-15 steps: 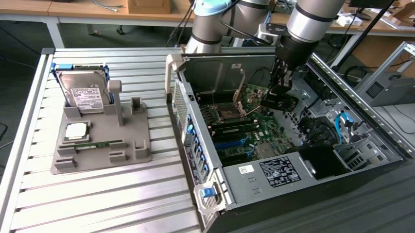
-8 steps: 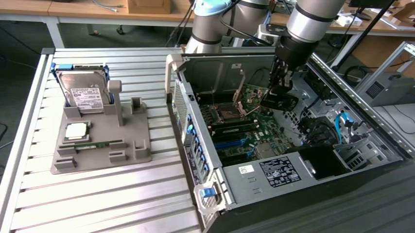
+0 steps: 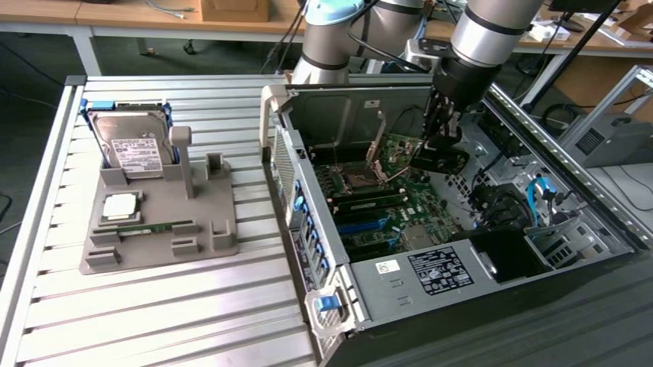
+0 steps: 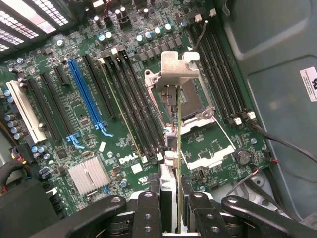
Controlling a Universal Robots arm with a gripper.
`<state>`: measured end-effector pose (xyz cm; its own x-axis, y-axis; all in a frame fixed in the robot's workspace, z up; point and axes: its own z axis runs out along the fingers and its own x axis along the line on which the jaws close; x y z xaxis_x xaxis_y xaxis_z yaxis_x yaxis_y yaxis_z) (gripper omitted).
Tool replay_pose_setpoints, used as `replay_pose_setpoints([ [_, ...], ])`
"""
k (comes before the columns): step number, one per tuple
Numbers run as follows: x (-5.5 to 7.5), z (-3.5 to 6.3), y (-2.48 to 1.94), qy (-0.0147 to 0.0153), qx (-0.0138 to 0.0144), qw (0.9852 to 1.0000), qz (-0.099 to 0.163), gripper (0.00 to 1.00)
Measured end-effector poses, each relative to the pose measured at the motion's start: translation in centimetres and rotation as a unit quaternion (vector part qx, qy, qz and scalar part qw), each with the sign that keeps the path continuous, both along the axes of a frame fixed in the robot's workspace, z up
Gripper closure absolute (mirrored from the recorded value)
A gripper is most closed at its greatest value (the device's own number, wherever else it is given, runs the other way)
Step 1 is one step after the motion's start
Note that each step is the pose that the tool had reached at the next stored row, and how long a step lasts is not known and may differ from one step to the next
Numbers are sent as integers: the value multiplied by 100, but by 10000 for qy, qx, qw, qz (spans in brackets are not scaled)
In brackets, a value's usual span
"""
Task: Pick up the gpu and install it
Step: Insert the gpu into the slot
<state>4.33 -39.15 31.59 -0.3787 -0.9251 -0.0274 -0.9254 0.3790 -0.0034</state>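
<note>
Exterior view: we've got the gripper inside the case, clamped on the gpu above the motherboard.

Wrist view: the gpu runs edge-on, straight out from the fingers, with its bracket at the far end over the socket. The blue slot lies off to one side, at a clear slant to it.

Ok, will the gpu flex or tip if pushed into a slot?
Probably stiff: the gpu runs straight, edge-on, from the gripper to its metal bracket. Likely light, being so thin. Held at one end, it might tilt under a push.
</note>
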Motion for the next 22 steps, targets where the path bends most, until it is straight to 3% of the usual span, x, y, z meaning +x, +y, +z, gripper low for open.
replay_pose_setpoints([
  [11,0,-3,0,0,0,9991,432,73],
  [22,0,-7,0,0,0,9970,779,73],
])
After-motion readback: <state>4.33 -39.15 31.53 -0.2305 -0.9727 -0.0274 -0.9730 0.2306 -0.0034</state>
